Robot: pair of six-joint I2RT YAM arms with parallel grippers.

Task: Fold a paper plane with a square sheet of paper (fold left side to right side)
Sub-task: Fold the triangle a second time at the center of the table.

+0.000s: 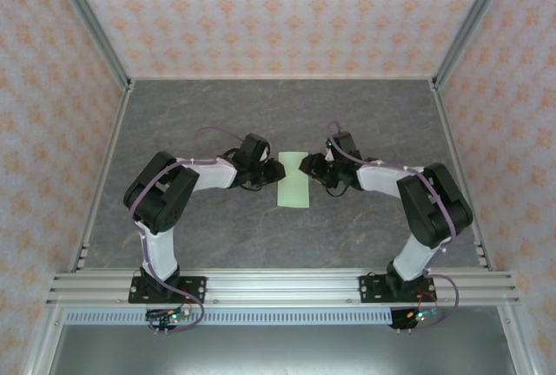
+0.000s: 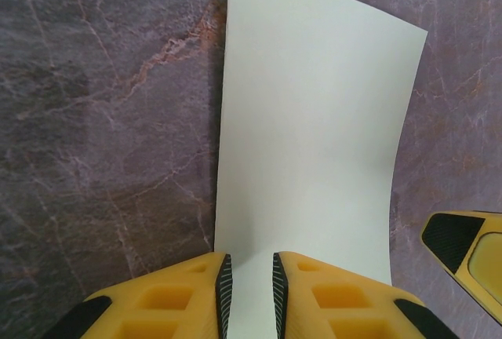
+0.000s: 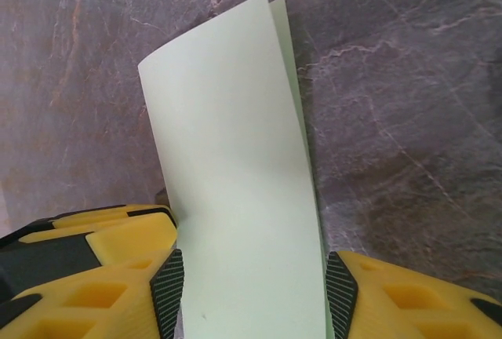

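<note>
The square sheet of paper [image 1: 294, 181] (pale green, smooth, folded double into a slim rectangle) lies on the marbled grey worktop [image 1: 200, 115]. The left gripper [image 2: 249, 288] has its jaws narrowly apart over the sheet. The right gripper [image 3: 255, 300] has its jaws spread wide, straddling the sheet.

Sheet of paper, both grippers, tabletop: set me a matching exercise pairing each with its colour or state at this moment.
Things:
1. sheet of paper
2. left gripper
3. right gripper
4. tabletop

States:
A. jaws wide apart, paper between them
B. grey, marbled
C. pale green, folded double
D. jaws a narrow gap apart over the paper's edge

Pairs: 1-C, 2-D, 3-A, 4-B
</note>
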